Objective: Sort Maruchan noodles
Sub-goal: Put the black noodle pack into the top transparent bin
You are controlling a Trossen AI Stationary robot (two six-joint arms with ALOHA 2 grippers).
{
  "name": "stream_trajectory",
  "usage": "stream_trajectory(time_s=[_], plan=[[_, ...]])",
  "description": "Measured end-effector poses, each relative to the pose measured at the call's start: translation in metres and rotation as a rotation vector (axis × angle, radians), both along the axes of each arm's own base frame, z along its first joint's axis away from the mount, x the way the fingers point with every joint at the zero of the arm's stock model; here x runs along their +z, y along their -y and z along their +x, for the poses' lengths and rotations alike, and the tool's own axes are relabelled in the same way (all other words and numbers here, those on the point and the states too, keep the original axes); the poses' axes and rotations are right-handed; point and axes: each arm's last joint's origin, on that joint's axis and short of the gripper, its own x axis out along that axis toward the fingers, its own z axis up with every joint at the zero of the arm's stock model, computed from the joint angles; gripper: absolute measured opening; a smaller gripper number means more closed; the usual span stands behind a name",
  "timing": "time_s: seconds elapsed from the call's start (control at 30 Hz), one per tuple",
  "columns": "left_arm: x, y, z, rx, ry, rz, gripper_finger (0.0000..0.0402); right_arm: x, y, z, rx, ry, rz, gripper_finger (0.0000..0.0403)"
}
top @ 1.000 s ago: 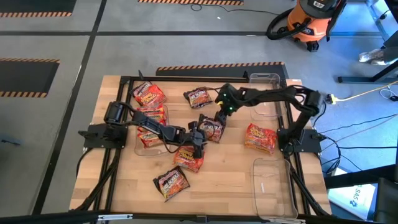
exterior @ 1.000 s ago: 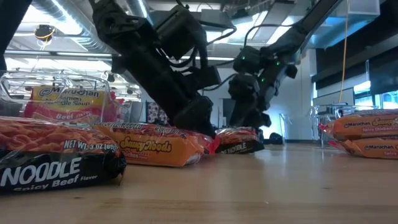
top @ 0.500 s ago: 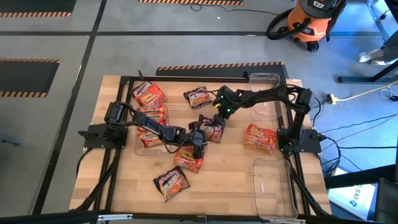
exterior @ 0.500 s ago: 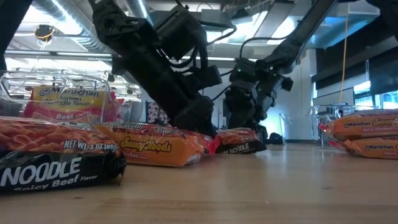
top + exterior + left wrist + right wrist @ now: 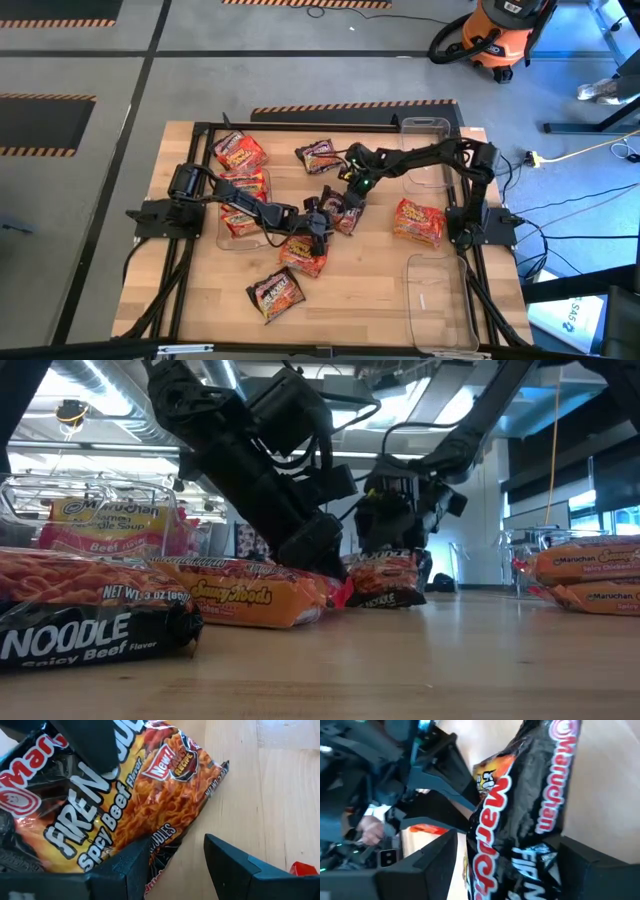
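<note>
A dark maroon Maruchan packet (image 5: pixel 340 210) (image 5: pixel 385 578) lies mid-table, printed "Fire Spicy Beef" in the left wrist view (image 5: pixel 150 795). My right gripper (image 5: pixel 350 188) (image 5: pixel 507 842) comes from the right and is part open around its far end. My left gripper (image 5: pixel 318 218) (image 5: pixel 175 850) stands open at the packet's near-left corner. That corner lies beside one finger; I cannot tell whether they touch. An orange packet (image 5: pixel 303 252) lies just near of the left gripper. More packets sit at the far left (image 5: pixel 240 152), far middle (image 5: pixel 320 155), near edge (image 5: pixel 275 293) and right (image 5: pixel 418 222). My right gripper has the dark packet's far end (image 5: pixel 520 815) between its two parted fingers (image 5: pixel 427 862), coming slanting down from the table's right and far side. That end is raised a little; the packet's near part rests on the table (image 5: pixel 380 600).
A clear bin (image 5: pixel 245 205) on the left holds red-and-yellow packets. Two clear bins stand on the right, one far (image 5: pixel 435 150) and one near (image 5: pixel 438 295). A black frame (image 5: pixel 300 126) rings the table. Bare wood lies at the near middle (image 5: pixel 360 300).
My right gripper has moved down and toward the table's left and near side, onto the dark packet. The packet's far end has tipped up off the table while its near part has stayed down. My left arm has kept still.
</note>
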Motion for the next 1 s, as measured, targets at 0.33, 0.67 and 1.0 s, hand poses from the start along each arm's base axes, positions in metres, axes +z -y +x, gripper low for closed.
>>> stream_trajectory(time_s=[0.33,0.67,1.0], plan=[[0.000,0.000,0.000,0.003,0.000,0.003,0.0180,-0.001,-0.010,0.004,0.021,-0.001,-0.051,0.0227],[0.007,0.003,-0.002,-0.012,-0.005,0.030,0.0180,0.003,-0.009,0.003,0.035,0.027,-0.091,0.0081],[0.050,0.014,-0.017,-0.043,0.010,0.038,0.0180,0.051,-0.012,-0.009,0.030,0.088,-0.208,0.0055]])
